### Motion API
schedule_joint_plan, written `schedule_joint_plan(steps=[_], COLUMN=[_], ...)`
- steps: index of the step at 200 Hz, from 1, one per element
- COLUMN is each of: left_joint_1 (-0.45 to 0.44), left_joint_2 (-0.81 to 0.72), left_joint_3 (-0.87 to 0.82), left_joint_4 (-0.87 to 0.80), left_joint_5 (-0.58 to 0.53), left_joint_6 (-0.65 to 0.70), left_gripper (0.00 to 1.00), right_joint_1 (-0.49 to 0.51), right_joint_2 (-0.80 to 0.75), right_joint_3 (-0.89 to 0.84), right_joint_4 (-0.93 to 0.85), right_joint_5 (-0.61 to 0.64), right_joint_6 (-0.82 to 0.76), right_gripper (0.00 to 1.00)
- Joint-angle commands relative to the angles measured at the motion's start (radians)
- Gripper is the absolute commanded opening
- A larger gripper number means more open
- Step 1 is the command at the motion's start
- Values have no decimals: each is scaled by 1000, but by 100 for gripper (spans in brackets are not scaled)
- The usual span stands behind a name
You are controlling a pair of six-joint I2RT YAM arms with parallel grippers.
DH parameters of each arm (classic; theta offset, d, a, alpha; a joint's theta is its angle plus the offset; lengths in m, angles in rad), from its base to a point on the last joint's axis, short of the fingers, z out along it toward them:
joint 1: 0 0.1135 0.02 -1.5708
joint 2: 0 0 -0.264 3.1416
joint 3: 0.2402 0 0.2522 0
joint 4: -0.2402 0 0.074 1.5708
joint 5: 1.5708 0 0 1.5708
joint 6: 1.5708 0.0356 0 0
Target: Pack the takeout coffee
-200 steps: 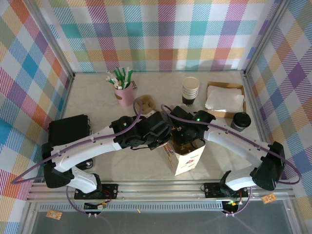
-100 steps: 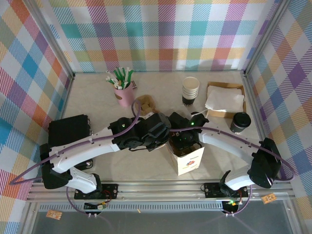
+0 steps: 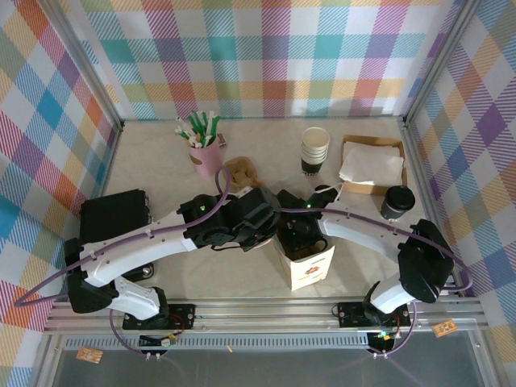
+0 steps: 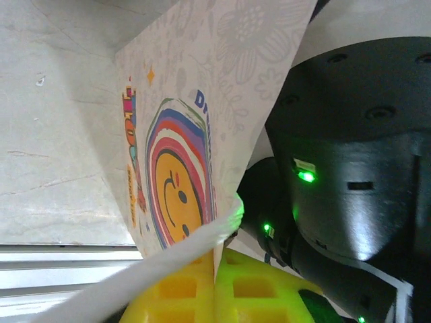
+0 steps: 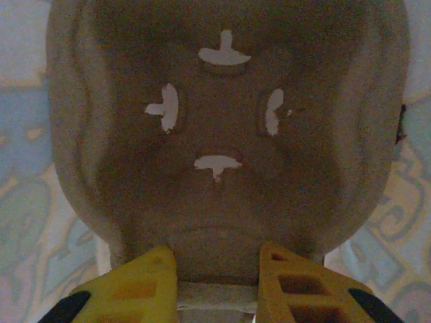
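Early-to-mid stage, by my read: packing is prepped but the drink isn't in.

Left claw point(image 4: 214, 277) is clenched on the top rim of the bag point(image 3: 313, 266), pinching the paper edge btwn its yellow fingers point(image 4: 176, 291). The smiley print on the bag's side shows right above them in the left wrist view. It looks to be holding the mouth open and steadying the bag, which stands upright on the desk point(image 3: 161, 173) at front centre, just ahead of the arm bases.

Right claw point(image 5: 217, 281) is grasping a pulp cup tray point(image 5: 222, 134) by its near edge. The tray has a moulded pocket w/ cross-shaped slits, and patterned paper shows around it. From above, this claw sits at the bag's opening, so the tray seems to be going in or is already partway down. Can't tell if it has reached the bottom.

The coffee point(image 3: 397, 201), black lid on, stands upright on the desk at the right, just in front of the napkin box point(image 3: 372, 165). It's well apart from the bag and neither claw touches it. The stack of lidless cups point(image 3: 314, 149) is further back, not involved.

Done so far, as far as pics show: bag is up and held open, tray is at or in the bag.

Left to do, prob: seat the tray and let go, bring the right arm over to the coffee, lift it w/o squashing the cup, set it into the tray pocket inside the bag, then let the rim go.
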Motion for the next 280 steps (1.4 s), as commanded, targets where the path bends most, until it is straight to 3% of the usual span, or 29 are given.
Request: schedule_joint_plan(steps=[1, 280], left_joint_1=[-13, -15], left_joint_2=[-17, -81], left_joint_3=[22, 73], left_joint_4=[-31, -128], left_joint_5=[-6, -41], left_joint_6=[6, 2], left_gripper=[0, 0], right_joint_1=[7, 8], right_joint_2=[25, 111], right_joint_3=[-19, -86], right_joint_4=[13, 139], right_joint_5=[-27, -41], right_joint_6=[9, 41], right_gripper=[0, 0])
